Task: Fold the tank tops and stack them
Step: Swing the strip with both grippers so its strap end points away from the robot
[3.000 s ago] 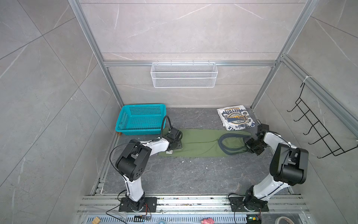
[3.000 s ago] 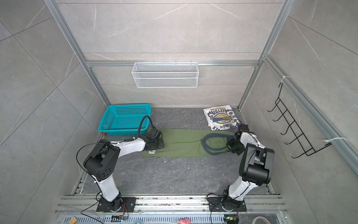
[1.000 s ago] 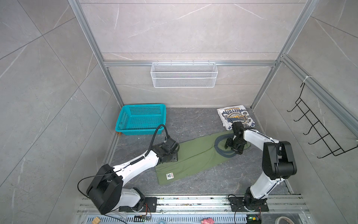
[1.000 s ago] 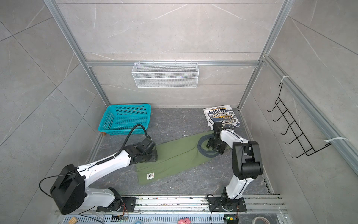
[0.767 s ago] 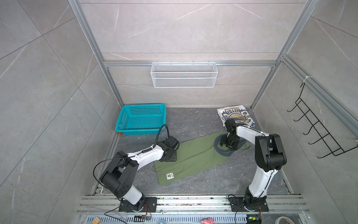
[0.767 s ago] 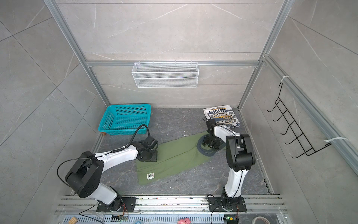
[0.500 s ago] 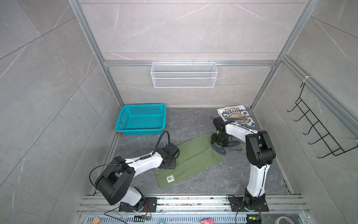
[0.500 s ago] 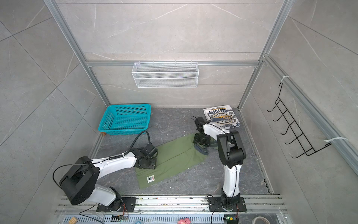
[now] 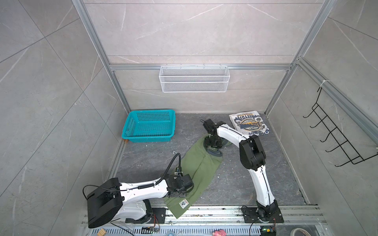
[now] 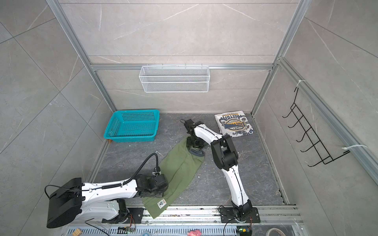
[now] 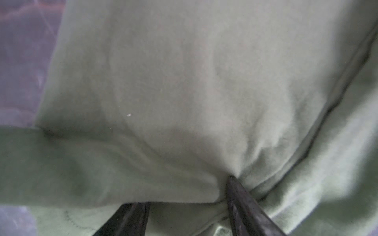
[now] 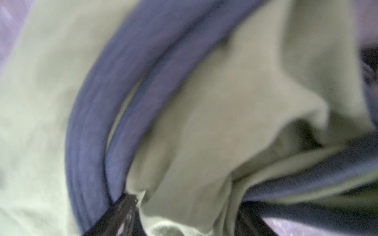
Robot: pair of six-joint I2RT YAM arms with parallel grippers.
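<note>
At opposite ends of the olive tank top point(image 9: 199, 166), both arms' jaws are part open with cloth between them.

The dark grey marbled floor point(image 9: 235, 183) carries a teal basket point(image 9: 150, 126) in its far left corner. To the right of the basket, against the far right corner, lies a folded white tank top point(image 9: 248, 123), print up. The olive green tank top point(image 9: 196, 169) stretches diagonally from just right of the basket toward the near edge.

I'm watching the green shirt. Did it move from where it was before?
Yes. The green tank top swung round: its label end slid away from the teal basket toward the front rail, now lying diagonally.
</note>
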